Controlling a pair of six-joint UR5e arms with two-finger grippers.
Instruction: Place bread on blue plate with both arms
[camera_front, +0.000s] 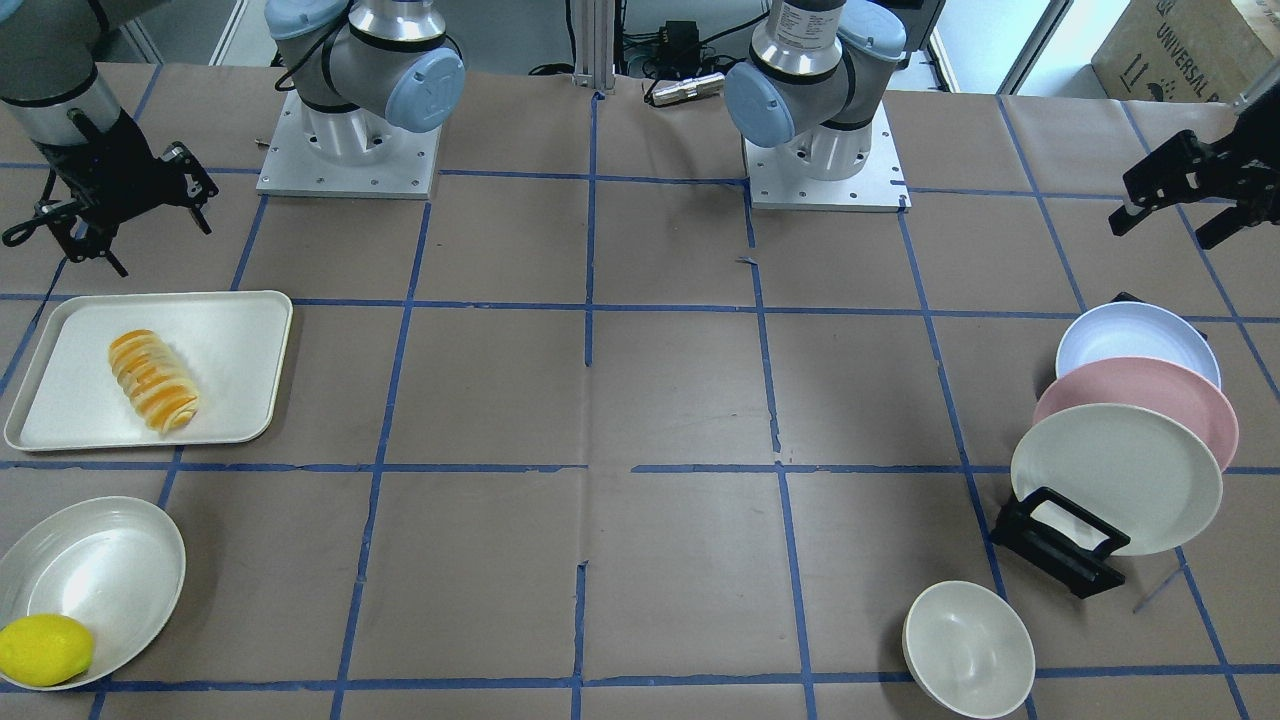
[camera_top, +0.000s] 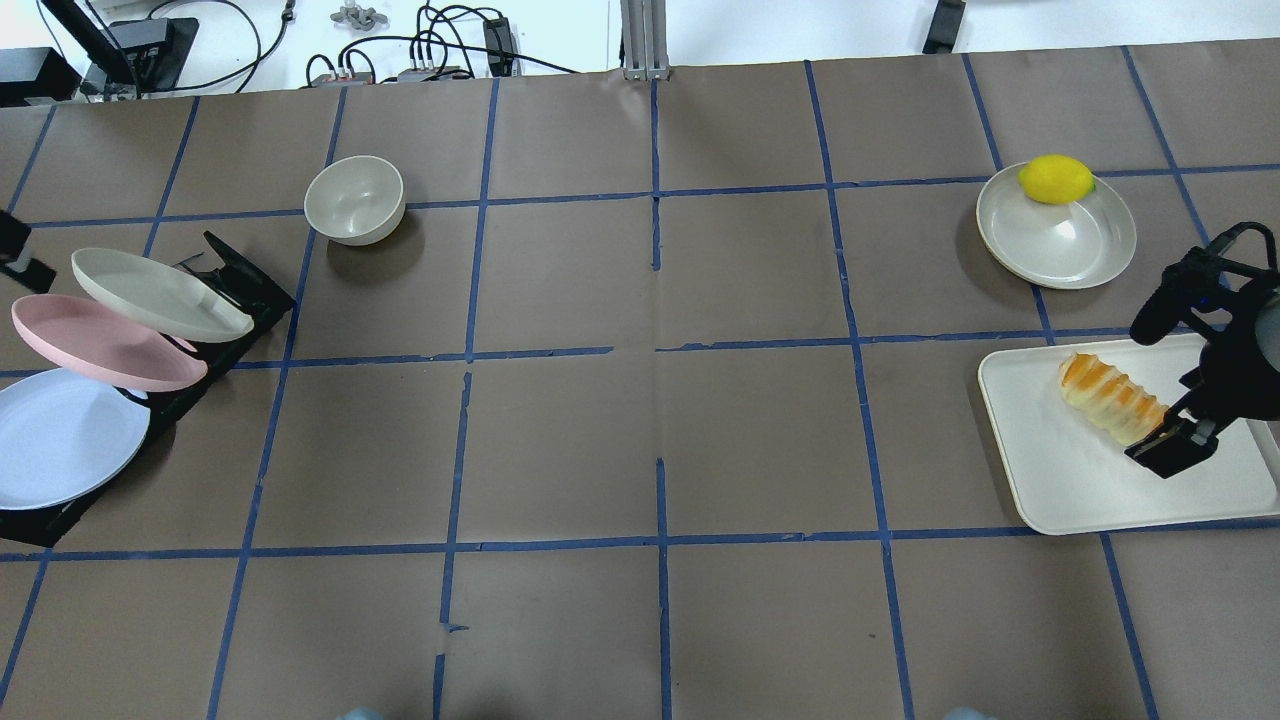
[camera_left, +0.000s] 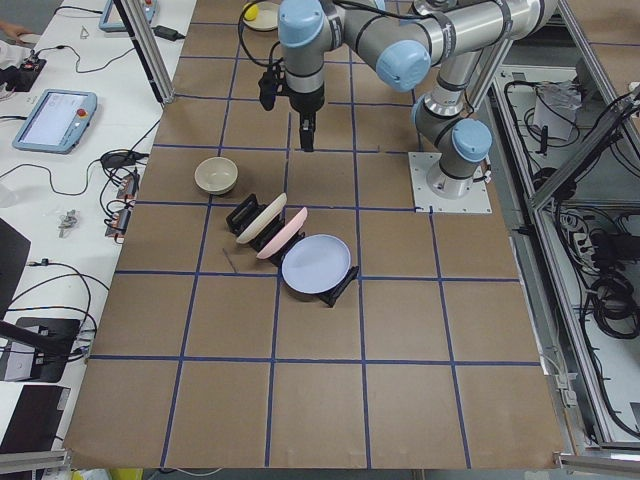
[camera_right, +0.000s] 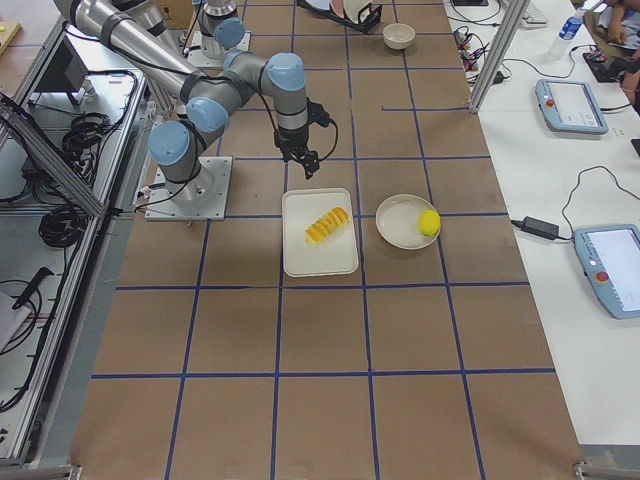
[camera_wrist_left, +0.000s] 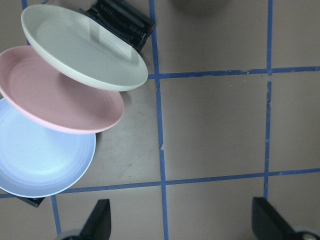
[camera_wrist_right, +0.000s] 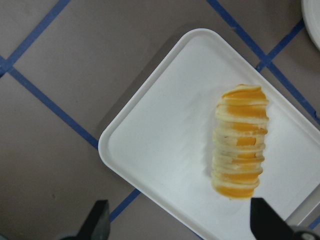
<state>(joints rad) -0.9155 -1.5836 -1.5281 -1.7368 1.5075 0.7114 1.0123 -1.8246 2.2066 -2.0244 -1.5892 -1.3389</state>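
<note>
The bread (camera_front: 153, 380) lies on a white tray (camera_front: 230, 330) on my right side; it also shows in the overhead view (camera_top: 1110, 397) and the right wrist view (camera_wrist_right: 241, 141). My right gripper (camera_front: 160, 240) hovers open and empty above the tray's robot-side edge, its fingertips (camera_wrist_right: 100, 220) spread wide apart. The blue plate (camera_front: 1135, 340) leans in a black rack on my left side, behind a pink plate and a cream plate; it also shows in the left wrist view (camera_wrist_left: 40, 160). My left gripper (camera_front: 1163, 232) hangs open and empty above the table next to the rack.
The pink plate (camera_front: 1140, 400) and the cream plate (camera_front: 1115, 475) stand in the black rack (camera_front: 1060, 545). A cream bowl (camera_front: 968, 648) sits near the rack. A yellow lemon (camera_front: 45, 650) rests on a cream plate (camera_front: 100, 570) beside the tray.
</note>
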